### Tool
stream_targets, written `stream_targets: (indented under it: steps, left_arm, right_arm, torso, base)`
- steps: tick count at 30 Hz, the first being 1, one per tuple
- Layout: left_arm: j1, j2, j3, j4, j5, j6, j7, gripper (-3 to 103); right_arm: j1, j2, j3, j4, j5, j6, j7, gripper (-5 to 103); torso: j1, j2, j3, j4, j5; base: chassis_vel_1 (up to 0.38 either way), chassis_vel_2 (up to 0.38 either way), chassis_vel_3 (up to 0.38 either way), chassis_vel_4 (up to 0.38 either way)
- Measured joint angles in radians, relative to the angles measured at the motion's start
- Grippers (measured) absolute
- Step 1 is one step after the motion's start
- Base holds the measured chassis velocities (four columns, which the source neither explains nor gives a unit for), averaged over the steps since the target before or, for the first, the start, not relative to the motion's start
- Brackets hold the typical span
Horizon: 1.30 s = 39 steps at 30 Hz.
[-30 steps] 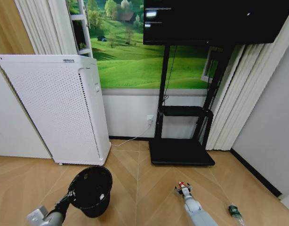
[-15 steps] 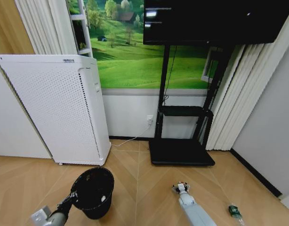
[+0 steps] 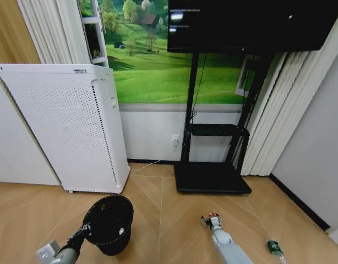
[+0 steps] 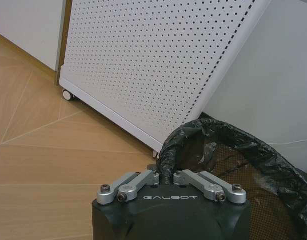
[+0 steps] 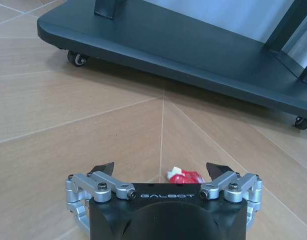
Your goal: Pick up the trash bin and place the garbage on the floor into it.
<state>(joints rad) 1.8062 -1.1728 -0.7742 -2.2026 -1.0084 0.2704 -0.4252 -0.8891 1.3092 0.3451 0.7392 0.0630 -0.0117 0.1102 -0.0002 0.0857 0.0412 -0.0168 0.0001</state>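
The trash bin (image 3: 108, 223), a small black mesh basket with a black liner, is at the lower left in the head view. My left gripper (image 3: 87, 231) is shut on its near rim. The left wrist view shows the fingers (image 4: 143, 178) clamped on the liner-covered rim of the bin (image 4: 233, 165). A small pale piece lies inside the bin. My right gripper (image 3: 213, 221) hangs low over the floor, open, with its fingertips (image 5: 104, 168) on either side of a red-and-white piece of garbage (image 5: 186, 176). A green-labelled bottle (image 3: 276, 247) lies on the floor farther right.
A tall white perforated unit (image 3: 64, 126) stands just behind the bin. A black wheeled TV stand base (image 3: 212, 177) sits beyond the right gripper, with curtains (image 3: 290, 110) and a wall on the right. Bare wood floor (image 3: 163, 220) separates the two arms.
The bin and my left gripper have shifted slightly to the right. My right gripper has stayed over the red-and-white piece with only a small wobble.
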Motion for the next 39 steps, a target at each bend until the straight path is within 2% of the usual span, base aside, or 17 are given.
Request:
stream_targets:
  steps: [4, 6, 11, 15, 22, 30, 32, 33, 35, 36, 38, 39]
  left_arm:
    - [-0.001, -0.001, 0.000, 0.000, 0.000, -0.001, 0.000, 7]
    - [-0.002, -0.001, 0.000, 0.000, 0.000, -0.001, 0.000, 7]
    - [-0.002, -0.001, -0.001, -0.001, 0.000, -0.002, 0.001, 7]
    - [-0.002, -0.001, -0.006, 0.000, 0.000, -0.002, 0.002, 7]
    - [-0.008, -0.004, -0.002, 0.003, -0.001, -0.003, 0.002, 7]
    - [0.008, -0.009, -0.004, -0.007, 0.000, -0.003, 0.002, 7]
    - [0.006, -0.010, -0.005, -0.008, 0.001, -0.004, 0.002, 7]
    - [0.006, -0.010, -0.005, -0.008, 0.001, -0.004, 0.002, 7]
    - [0.003, -0.010, -0.004, -0.009, 0.001, -0.004, 0.002, 7]
    - [0.003, -0.010, -0.004, -0.009, 0.001, -0.004, 0.002, 7]
    - [0.000, -0.009, -0.004, -0.009, 0.000, -0.004, 0.002, 7]
    - [0.000, -0.009, -0.004, -0.009, 0.000, -0.004, 0.002, 7]
  right_arm:
    - [-0.004, 0.001, 0.002, -0.004, 0.000, 0.008, 0.010, 100]
    - [-0.009, -0.002, 0.003, -0.011, -0.010, 0.009, 0.010, 100]
    - [-0.015, -0.005, 0.011, -0.015, -0.011, 0.011, 0.022, 100]
    - [-0.035, -0.016, 0.026, 0.000, -0.010, 0.008, 0.041, 100]
    - [-0.067, -0.043, 0.037, 0.000, -0.006, -0.022, 0.018, 100]
    - [-0.041, -0.029, 0.038, -0.040, -0.007, -0.047, 0.023, 100]
    - [-0.041, -0.028, 0.038, -0.036, -0.005, -0.056, 0.026, 91]
    - [-0.041, -0.028, 0.038, -0.036, -0.005, -0.056, 0.026, 91]
    - [-0.048, -0.033, 0.038, -0.023, -0.002, -0.075, 0.029, 80]
    - [-0.048, -0.033, 0.038, -0.023, -0.002, -0.075, 0.029, 80]
    - [-0.063, -0.045, 0.039, -0.009, 0.010, -0.094, 0.031, 70]
    - [-0.063, -0.045, 0.039, -0.009, 0.010, -0.094, 0.031, 70]
  torso:
    - [0.000, 0.000, 0.000, 0.0001, 0.0000]
    - [0.000, 0.000, 0.000, -0.0007, -0.0002]
    - [0.000, 0.000, 0.000, 0.0001, 0.0001]
    - [0.000, 0.000, 0.000, -0.0002, 0.0000]
    - [0.000, 0.000, 0.000, -0.0004, -0.0001]
    - [0.000, 0.000, 0.000, 0.0002, -0.0004]
    - [0.000, 0.000, 0.000, 0.0001, -0.0002]
    - [0.000, 0.000, 0.000, 0.0001, -0.0002]
    - [0.000, 0.000, 0.000, 0.0001, -0.0001]
    - [0.000, 0.000, 0.000, 0.0001, -0.0001]
    - [0.000, 0.000, 0.000, 0.0000, -0.0003]
    - [0.000, 0.000, 0.000, 0.0000, -0.0003]
  base:
    - [-0.121, 0.107, 0.119, -0.128]
    - [-0.172, 0.167, 0.167, -0.169]
    - [-0.143, 0.139, 0.139, -0.100]
    - [-0.017, 0.021, 0.018, -0.004]
    - [0.032, -0.035, -0.032, 0.026]
    - [0.000, 0.000, 0.000, 0.000]
    - [0.000, 0.000, 0.000, 0.000]
    - [0.000, 0.000, 0.000, 0.000]
    - [0.000, 0.000, 0.000, 0.000]
    - [0.000, 0.000, 0.000, 0.000]
    - [0.000, 0.000, 0.000, 0.000]
    - [0.000, 0.000, 0.000, 0.000]
